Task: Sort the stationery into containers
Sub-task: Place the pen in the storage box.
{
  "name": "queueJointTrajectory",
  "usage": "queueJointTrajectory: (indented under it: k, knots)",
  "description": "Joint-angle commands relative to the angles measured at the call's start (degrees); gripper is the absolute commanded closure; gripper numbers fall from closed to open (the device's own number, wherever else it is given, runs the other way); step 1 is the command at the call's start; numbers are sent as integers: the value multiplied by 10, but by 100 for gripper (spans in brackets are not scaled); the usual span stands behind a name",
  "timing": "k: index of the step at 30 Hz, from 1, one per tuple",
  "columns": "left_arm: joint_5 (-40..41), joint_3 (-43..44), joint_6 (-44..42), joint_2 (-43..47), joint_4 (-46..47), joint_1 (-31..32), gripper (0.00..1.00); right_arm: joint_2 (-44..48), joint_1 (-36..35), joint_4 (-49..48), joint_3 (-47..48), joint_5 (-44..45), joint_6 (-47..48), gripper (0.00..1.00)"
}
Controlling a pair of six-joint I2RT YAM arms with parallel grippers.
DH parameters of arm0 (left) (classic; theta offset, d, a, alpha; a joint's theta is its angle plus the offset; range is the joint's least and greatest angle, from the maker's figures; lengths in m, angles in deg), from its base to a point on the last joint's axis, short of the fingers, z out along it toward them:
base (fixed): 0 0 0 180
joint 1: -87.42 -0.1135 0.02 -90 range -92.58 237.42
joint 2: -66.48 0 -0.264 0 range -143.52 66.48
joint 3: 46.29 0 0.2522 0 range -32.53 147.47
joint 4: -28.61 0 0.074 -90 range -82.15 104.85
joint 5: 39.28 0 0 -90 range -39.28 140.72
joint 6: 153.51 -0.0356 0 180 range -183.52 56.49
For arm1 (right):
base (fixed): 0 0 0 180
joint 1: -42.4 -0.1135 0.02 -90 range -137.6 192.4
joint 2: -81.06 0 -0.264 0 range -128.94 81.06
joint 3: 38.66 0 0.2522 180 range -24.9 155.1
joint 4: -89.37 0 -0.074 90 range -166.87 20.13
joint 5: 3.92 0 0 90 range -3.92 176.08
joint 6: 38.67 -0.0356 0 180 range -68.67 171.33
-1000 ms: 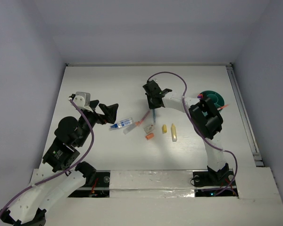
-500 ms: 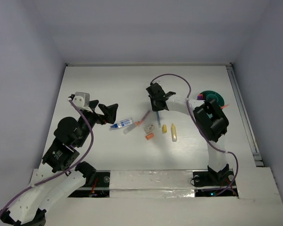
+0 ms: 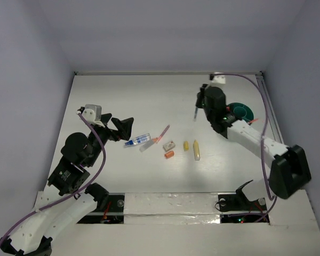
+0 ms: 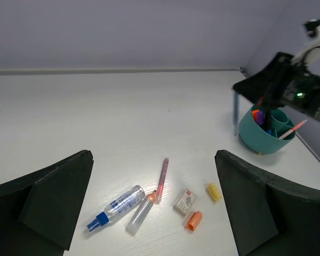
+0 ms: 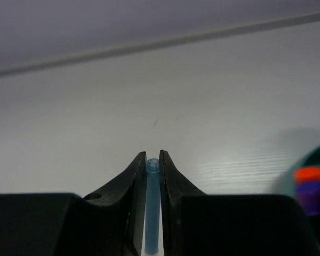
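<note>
Toward the far right corner, just left of the teal organiser (image 3: 250, 113), we're pinching the thin blue pen (image 5: 153, 213) w/ the right gripper (image 5: 153, 158), jaws shut on it. Prob. light, stiff, slick plastic, so we're clamping its barrel. Meanwhile the left gripper (image 3: 122, 127) is gaping, empty.

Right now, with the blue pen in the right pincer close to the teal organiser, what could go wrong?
The right pincer is shut on a thin blue pen, which might slip or tilt on the way. The teal organiser already holds markers and a thin pen leaning over its rim; the blue pen, when lowered, could strike them or catch the rim.
</note>
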Motion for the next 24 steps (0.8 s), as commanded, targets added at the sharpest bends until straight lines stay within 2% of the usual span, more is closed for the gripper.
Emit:
queueJointTrajectory:
  k: [1, 2, 5, 10, 17, 24]
  knots:
    - [-8, -2, 1, 5, 32, -2, 1, 97, 92, -108, -89, 93, 2, 100]
    - [-8, -3, 1, 6, 33, -2, 1, 143, 112, -130, -107, 105, 7, 100]
    - [-9, -3, 1, 8, 33, -2, 1, 201, 178, -164, -163, 155, 26, 100]
    - [-16, -4, 2, 7, 34, -2, 1, 226, 235, -231, -221, 217, 53, 100]
    - [-23, -5, 2, 12, 38, -2, 1, 174, 272, -302, -228, 251, 104, 100]
    - [-28, -4, 1, 3, 34, -2, 1, 114, 285, -311, -217, 260, 109, 100]
